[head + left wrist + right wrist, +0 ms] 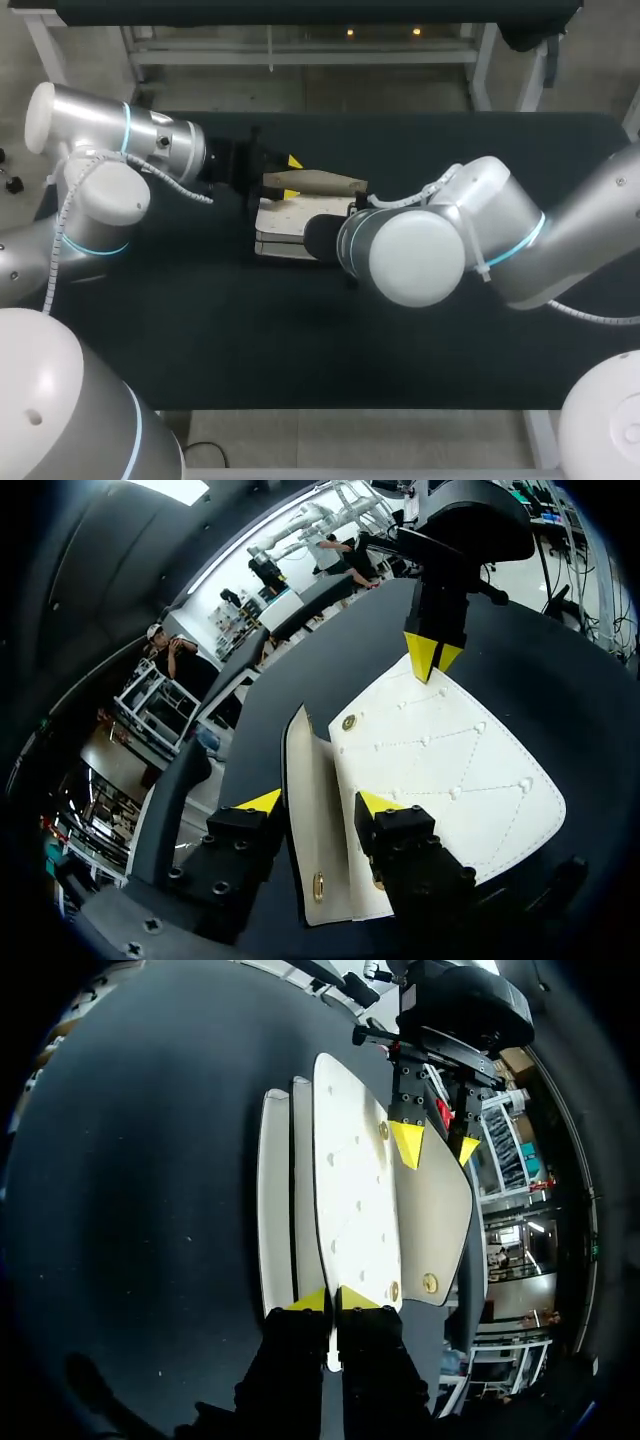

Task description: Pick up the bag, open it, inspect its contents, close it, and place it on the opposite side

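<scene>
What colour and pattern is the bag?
The bag is cream white with diamond stitching and small studs; clearest in left wrist view.

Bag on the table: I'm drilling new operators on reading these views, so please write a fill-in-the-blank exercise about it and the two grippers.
1. The bag lies on the table, and its quilted panel is ____ in colour.
2. The right gripper has its jaws ____ on that panel's edge.
3. The left gripper has open jaws either side of the bag's beige ____.
Missing words: white; shut; flap.
</scene>
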`<act>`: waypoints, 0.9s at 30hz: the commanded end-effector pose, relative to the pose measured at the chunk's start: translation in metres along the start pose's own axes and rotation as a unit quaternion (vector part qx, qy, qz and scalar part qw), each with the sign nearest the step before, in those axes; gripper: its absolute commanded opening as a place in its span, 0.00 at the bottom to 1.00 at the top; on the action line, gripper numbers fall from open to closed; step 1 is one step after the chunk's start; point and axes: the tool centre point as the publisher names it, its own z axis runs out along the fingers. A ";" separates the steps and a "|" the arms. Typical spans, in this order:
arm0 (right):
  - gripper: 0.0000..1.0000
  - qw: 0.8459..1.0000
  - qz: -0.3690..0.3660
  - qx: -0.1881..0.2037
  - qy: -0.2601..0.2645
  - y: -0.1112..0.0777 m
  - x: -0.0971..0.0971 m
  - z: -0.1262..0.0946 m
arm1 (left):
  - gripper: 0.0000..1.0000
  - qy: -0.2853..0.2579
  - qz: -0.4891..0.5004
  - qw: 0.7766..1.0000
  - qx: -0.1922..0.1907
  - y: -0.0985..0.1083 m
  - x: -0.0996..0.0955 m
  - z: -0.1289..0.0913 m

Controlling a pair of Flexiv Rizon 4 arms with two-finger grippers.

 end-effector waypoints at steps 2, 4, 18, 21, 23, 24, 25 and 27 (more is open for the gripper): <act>0.00 0.998 0.000 -0.010 -0.060 -0.004 0.004 0.001 | 0.21 0.011 -0.007 1.000 -0.001 0.002 -0.009 -0.001; 0.00 0.998 0.000 -0.010 -0.060 -0.004 0.004 0.001 | 0.16 0.013 -0.007 1.000 -0.003 0.003 -0.010 -0.001; 0.00 0.998 0.000 -0.010 -0.060 -0.004 0.004 0.001 | 0.00 0.025 0.033 0.999 -0.015 -0.008 0.004 -0.004; 0.00 0.998 0.000 -0.010 -0.060 -0.004 0.004 0.001 | 0.00 0.027 0.039 0.999 -0.014 -0.005 0.013 -0.003; 0.00 0.998 0.000 -0.010 -0.060 -0.004 0.004 0.001 | 0.00 0.028 0.042 0.999 -0.013 -0.003 0.018 -0.001; 0.00 0.998 0.000 -0.010 -0.060 -0.004 0.004 0.001 | 0.00 0.029 0.045 0.998 -0.011 -0.003 0.020 0.000; 0.00 0.998 0.000 -0.010 -0.060 -0.004 0.004 0.001 | 0.00 0.030 0.048 0.998 -0.009 -0.002 0.022 0.000; 0.00 0.998 0.000 -0.010 -0.060 -0.004 0.004 0.001 | 0.00 0.031 0.053 0.998 -0.007 -0.002 0.024 -0.001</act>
